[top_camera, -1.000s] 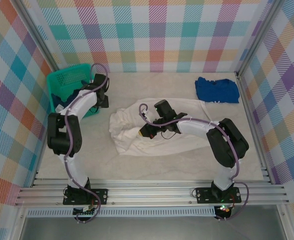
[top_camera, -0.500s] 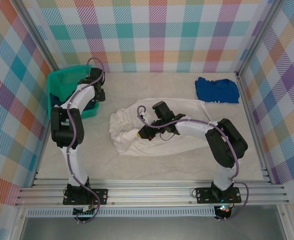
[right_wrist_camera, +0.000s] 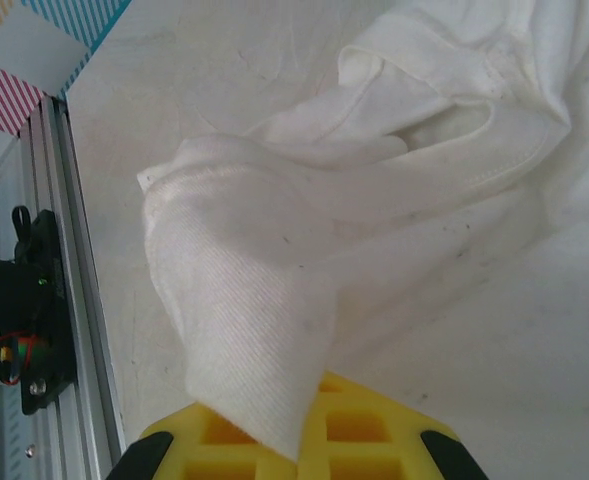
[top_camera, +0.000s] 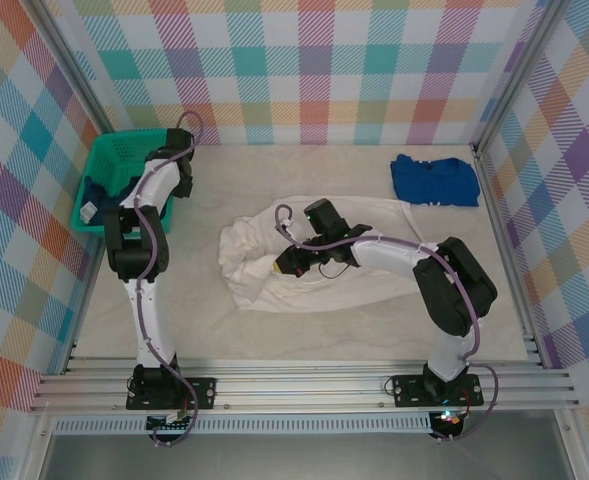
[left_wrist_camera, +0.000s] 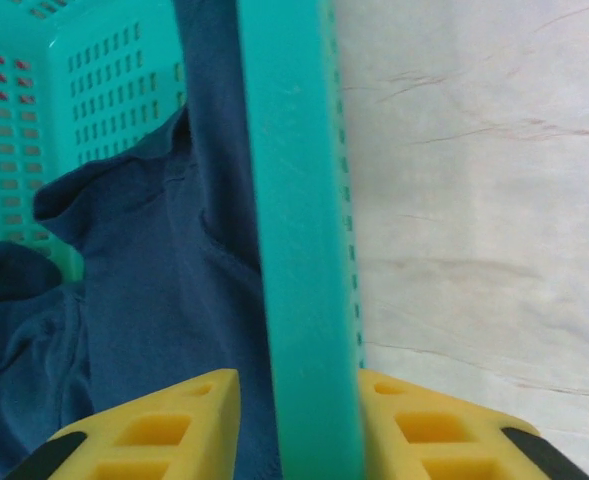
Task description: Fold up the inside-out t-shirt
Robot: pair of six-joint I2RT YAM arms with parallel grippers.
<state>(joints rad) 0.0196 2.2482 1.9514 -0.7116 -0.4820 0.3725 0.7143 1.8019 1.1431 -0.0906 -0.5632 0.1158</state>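
Basket (top_camera: 114, 150) sits farther toward 9 o'clock than before, left hand (left_wrist_camera: 299, 425) clamped on its rim; right hand (right_wrist_camera: 309, 435) grips a t-shirt (right_wrist_camera: 244, 300) fold.

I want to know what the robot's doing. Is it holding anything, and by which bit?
The right end effector pinches the white t-shirt by a bunched fold of cloth. The left end effector grips the green basket by its rim.

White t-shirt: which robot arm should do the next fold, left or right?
Right, probably. The right hand pinches a flap of the white t-shirt, while the left hand is clamped on the green basket rim, away from the shirt.
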